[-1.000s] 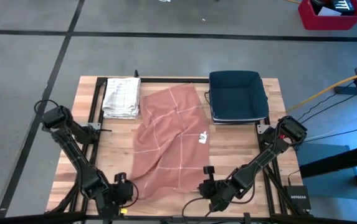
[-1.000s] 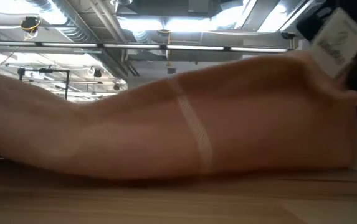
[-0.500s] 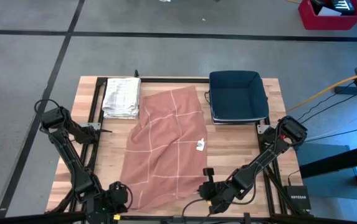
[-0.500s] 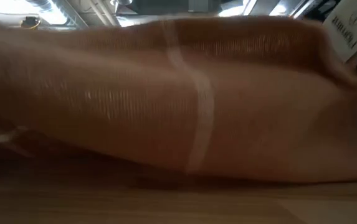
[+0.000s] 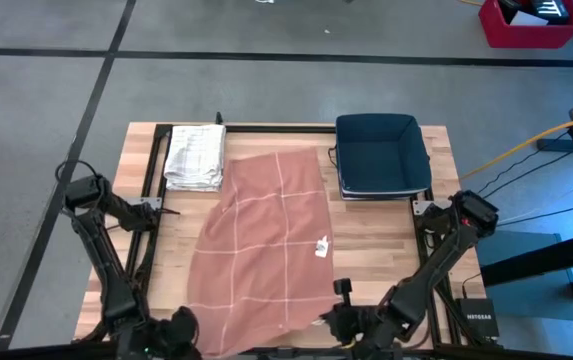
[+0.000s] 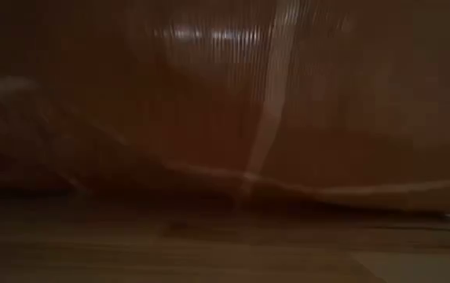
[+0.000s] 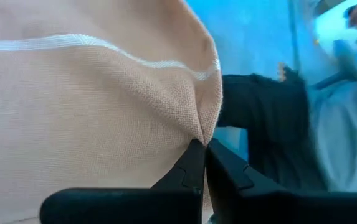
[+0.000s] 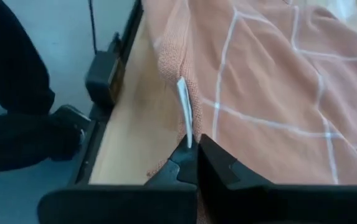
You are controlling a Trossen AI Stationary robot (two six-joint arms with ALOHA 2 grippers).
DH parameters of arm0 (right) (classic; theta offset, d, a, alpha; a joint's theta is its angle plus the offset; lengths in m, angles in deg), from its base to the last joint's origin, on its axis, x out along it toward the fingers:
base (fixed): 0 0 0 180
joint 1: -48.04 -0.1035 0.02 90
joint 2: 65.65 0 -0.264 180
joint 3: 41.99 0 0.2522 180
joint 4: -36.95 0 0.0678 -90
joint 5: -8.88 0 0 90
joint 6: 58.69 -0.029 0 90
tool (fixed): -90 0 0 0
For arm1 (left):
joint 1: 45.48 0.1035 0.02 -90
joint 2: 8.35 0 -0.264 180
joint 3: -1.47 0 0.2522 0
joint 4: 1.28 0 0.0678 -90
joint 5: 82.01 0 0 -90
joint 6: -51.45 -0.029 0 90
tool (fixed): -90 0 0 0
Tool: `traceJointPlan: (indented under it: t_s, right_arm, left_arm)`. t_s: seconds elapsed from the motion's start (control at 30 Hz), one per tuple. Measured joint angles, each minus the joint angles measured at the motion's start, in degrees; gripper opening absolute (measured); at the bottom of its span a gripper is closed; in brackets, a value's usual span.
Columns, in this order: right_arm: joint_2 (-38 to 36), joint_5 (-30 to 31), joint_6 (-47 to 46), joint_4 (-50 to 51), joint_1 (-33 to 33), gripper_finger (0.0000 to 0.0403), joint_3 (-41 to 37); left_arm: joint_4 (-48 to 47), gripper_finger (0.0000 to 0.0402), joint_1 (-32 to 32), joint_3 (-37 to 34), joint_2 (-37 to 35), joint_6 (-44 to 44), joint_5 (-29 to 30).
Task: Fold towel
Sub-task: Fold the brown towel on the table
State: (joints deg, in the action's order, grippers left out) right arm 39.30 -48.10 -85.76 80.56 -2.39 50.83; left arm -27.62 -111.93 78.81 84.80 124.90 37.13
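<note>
A woven salmon-pink towel (image 5: 261, 245) with thin white grid lines stretches down the middle of the pale wood-plank worktop (image 5: 386, 235), reaching to its 6 o'clock edge. The left claw (image 7: 204, 149) is clenched on one near corner, the right claw (image 8: 192, 149) on the other. A small white tag (image 5: 320, 248) sits on the cloth; its print is unreadable. At 11 o'clock lies a folded white checked cloth (image 5: 195, 155), at 1 o'clock a square navy bin (image 5: 380, 155).

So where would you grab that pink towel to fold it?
By its two near corners, coming from the near table edge. The towel stretches away from there, its near end held up off the table, and the left hand and right hand are each shut on a corner.
</note>
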Motion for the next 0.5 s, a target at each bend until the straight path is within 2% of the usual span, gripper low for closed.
traceJointPlan:
  t_s: [0.23, 0.37, 0.5]
  right_arm:
    - [0.00, 0.45, -1.34, 0.02, -0.79, 0.0003, 0.07]
    - [0.00, 0.47, -1.26, 0.06, -0.92, 0.0003, 0.07]
    - [0.00, 0.47, -1.23, 0.23, -0.92, 0.0004, 0.07]
  left_arm:
    - [5.28, 0.0000, -1.55, 0.02, 2.68, 1.65, 1.74]
    - [5.35, 0.0000, -1.55, 0.02, 2.03, 2.42, -0.36]
    - [5.66, 0.0000, -1.38, 0.02, 0.39, -0.07, 0.19]
